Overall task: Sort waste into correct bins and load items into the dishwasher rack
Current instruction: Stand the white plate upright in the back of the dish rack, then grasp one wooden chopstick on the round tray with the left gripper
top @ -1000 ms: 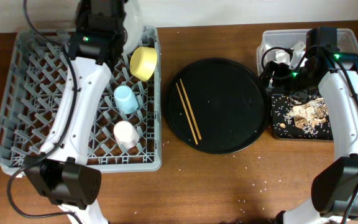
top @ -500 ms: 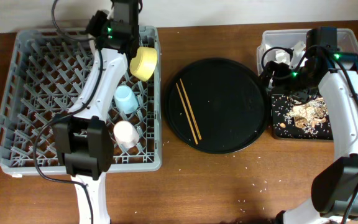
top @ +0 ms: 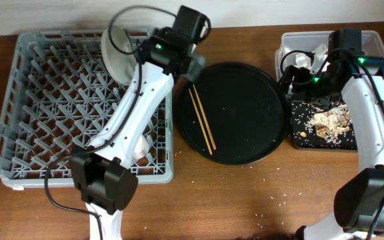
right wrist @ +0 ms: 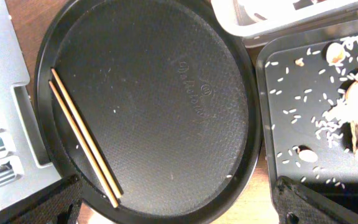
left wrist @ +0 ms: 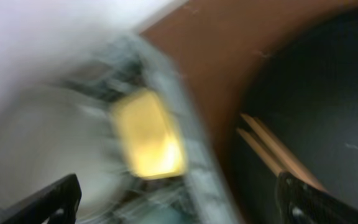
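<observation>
The white plate [top: 115, 55] stands on edge at the back of the grey dishwasher rack [top: 39, 113]. My left gripper [top: 193, 67] hovers over the rack's right rim, open and empty. Its wrist view is blurred, with the gripper [left wrist: 179, 211] above the yellow bowl [left wrist: 148, 134] and the chopsticks [left wrist: 278, 152] to the right. Both chopsticks [top: 202, 120] lie on the round black tray [top: 245, 107]. My arm covers the blue cup and most of the pink cup [top: 141, 148]. My right gripper [top: 297, 79] is open and empty; in its own view the gripper [right wrist: 179, 208] hangs over that tray.
At the right, the clear tub [top: 372, 41] holds white napkins [top: 305, 59]. In front of it the black rectangular tray [top: 297, 137] carries food scraps [top: 329, 121] and rice grains. Crumbs dot the wooden table [top: 245, 200] near the front.
My left gripper has opened and swung right from the rack's back corner to its right rim. The plate now stands free in the rack. The right arm has not moved.
</observation>
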Motion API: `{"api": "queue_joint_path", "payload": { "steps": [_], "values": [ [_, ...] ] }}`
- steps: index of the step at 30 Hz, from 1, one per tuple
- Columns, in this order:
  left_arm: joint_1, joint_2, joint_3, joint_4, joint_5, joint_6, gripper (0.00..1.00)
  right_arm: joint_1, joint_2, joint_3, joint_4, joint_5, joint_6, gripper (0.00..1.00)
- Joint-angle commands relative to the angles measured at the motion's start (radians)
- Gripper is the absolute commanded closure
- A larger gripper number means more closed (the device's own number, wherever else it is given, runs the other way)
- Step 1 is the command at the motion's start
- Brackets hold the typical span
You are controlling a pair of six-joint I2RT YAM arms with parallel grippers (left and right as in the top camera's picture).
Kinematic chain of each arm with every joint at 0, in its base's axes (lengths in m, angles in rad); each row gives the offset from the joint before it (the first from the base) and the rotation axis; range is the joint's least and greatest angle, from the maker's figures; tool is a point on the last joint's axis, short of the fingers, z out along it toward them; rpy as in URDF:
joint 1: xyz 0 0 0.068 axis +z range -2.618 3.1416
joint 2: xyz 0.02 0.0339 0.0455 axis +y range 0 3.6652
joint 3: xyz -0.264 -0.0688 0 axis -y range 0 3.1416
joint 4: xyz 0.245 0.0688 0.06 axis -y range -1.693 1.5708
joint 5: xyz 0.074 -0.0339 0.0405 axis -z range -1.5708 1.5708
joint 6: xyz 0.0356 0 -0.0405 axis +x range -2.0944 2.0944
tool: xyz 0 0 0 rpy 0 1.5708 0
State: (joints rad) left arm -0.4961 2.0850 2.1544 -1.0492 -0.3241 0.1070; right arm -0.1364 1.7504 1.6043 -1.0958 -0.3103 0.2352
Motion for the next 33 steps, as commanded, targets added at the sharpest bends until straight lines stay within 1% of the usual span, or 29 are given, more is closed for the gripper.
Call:
{"api": "queue_joint_path", "payload": {
  "steps": [1,2,4,6,7,8,12,15,18,23,24,25,26,29,30,32,33],
  "values": [
    [0.011,-0.010,-0.026,-0.072,0.259,-0.414,0.01,-0.002,-0.027,0.006,-0.001,0.012,0.005,0.01],
    [0.001,-0.006,-0.058,-0.078,0.260,-0.463,0.01,-0.002,-0.027,0.006,-0.001,0.012,0.005,0.02],
    [-0.021,-0.002,-0.127,-0.065,0.261,-0.483,0.01,-0.002,-0.027,0.006,-0.001,0.012,0.005,0.02],
    [-0.048,0.008,-0.216,-0.058,0.261,-0.575,0.01,-0.002,-0.027,0.006,-0.001,0.012,0.005,0.02],
    [-0.073,0.019,-0.274,-0.050,0.262,-0.652,0.01,-0.002,-0.027,0.006,-0.001,0.012,0.005,0.01],
    [-0.093,0.029,-0.302,-0.039,0.261,-0.683,0.01,-0.002,-0.027,0.006,-0.001,0.012,0.005,0.01],
    [-0.150,0.055,-0.324,0.040,0.256,-0.698,0.02,-0.002,-0.027,0.006,-0.001,0.012,0.005,0.02],
    [-0.188,0.105,-0.324,0.119,0.230,-0.698,0.05,-0.002,-0.027,0.006,-0.001,0.012,0.005,0.02],
    [-0.202,0.192,-0.324,0.177,0.231,-0.772,0.06,-0.002,-0.027,0.006,-0.001,0.012,0.005,0.02],
    [-0.197,0.257,-0.324,0.179,0.240,-0.774,0.07,-0.002,-0.027,0.006,-0.001,0.012,0.005,0.02],
    [-0.197,0.268,-0.325,0.178,0.256,-0.774,0.11,-0.002,-0.027,0.006,-0.001,0.012,0.005,0.02],
    [-0.197,0.275,-0.325,0.178,0.274,-0.774,0.21,-0.002,-0.027,0.006,-0.001,0.012,0.005,0.01],
    [-0.197,0.280,-0.325,0.177,0.280,-0.773,0.26,-0.002,-0.027,0.006,-0.001,0.012,0.005,0.02],
    [-0.197,0.280,-0.325,0.179,0.272,-0.769,0.28,-0.002,-0.027,0.006,-0.001,0.012,0.005,0.01],
    [-0.196,0.280,-0.320,0.182,0.272,-0.729,0.30,-0.002,-0.027,0.006,-0.001,0.012,0.005,0.02],
    [-0.194,0.280,-0.308,0.174,0.245,-0.590,0.32,-0.002,-0.027,0.006,-0.001,0.012,0.005,0.01],
    [-0.193,0.280,-0.308,0.166,0.245,-0.575,0.36,-0.002,-0.027,0.006,-0.001,0.012,0.005,0.02]
  ]
}}
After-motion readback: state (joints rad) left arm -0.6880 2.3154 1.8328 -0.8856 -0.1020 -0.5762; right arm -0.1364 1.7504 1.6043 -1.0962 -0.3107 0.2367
